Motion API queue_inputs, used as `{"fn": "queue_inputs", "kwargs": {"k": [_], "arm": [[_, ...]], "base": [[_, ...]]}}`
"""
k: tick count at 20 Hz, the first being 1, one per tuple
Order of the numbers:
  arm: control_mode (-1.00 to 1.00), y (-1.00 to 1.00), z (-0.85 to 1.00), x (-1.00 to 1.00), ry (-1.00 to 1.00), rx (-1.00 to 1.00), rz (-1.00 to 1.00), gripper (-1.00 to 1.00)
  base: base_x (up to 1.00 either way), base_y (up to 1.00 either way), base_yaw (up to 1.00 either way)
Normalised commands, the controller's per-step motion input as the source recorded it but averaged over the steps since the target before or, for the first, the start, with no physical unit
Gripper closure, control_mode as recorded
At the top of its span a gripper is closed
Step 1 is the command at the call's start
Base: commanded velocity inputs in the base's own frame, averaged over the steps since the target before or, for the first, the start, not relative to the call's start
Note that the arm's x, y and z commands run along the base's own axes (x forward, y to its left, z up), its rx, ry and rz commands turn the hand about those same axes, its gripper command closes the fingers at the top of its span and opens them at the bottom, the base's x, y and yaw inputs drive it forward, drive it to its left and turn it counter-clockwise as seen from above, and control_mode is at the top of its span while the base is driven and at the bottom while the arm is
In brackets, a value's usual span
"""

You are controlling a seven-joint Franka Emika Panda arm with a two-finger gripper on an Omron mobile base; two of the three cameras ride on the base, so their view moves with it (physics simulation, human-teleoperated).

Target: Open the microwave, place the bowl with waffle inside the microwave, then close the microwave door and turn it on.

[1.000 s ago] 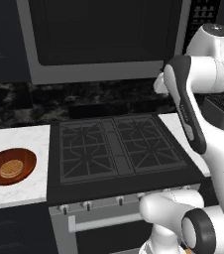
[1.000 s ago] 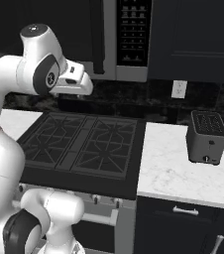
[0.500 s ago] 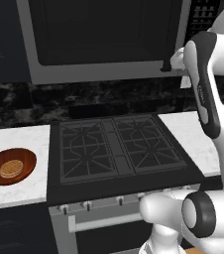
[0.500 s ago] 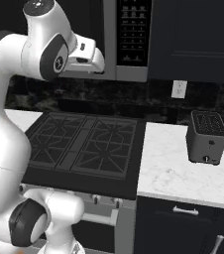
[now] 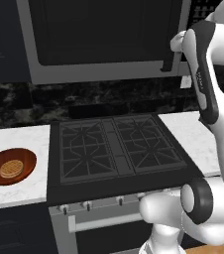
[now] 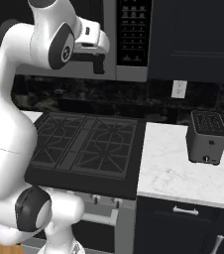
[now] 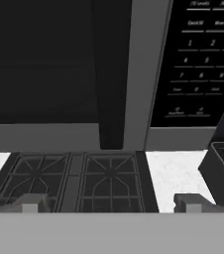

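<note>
Microwave door (image 5: 101,37) handle (image 7: 110,74) stands shut just ahead of the wide-open, empty pincer (image 7: 109,202); stove (image 5: 116,149) lies clear below.

Flat, even rendered light, no clear source. The white counter (image 6: 183,168) reads bright while the cabinets at twelve o'clock sink into near-black. Soft gloss on the bowl (image 5: 10,166) (no hard glare). Edges slightly soft; keypad digits in the hand view are still clear enough to read.

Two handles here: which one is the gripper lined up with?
The microwave door's dark vertical handle, dead ahead of the open gripper; the oven's horizontal bar sits far below.
</note>
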Motion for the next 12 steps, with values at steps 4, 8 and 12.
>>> {"fn": "queue_inputs", "kwargs": {"k": [4, 8, 12], "arm": [[-1.00, -0.03, 0.23, 0.57, 0.01, 0.00, 0.00, -1.00], [-1.00, -0.01, 0.00, 0.57, 0.00, 0.00, 0.01, -1.00], [-1.00, 0.00, -0.01, 0.45, -0.05, -0.01, 0.00, -1.00]], "base": [[0.00, 0.00, 0.00], [0.00, 0.00, 0.00], [0.00, 0.00, 0.00]]}}
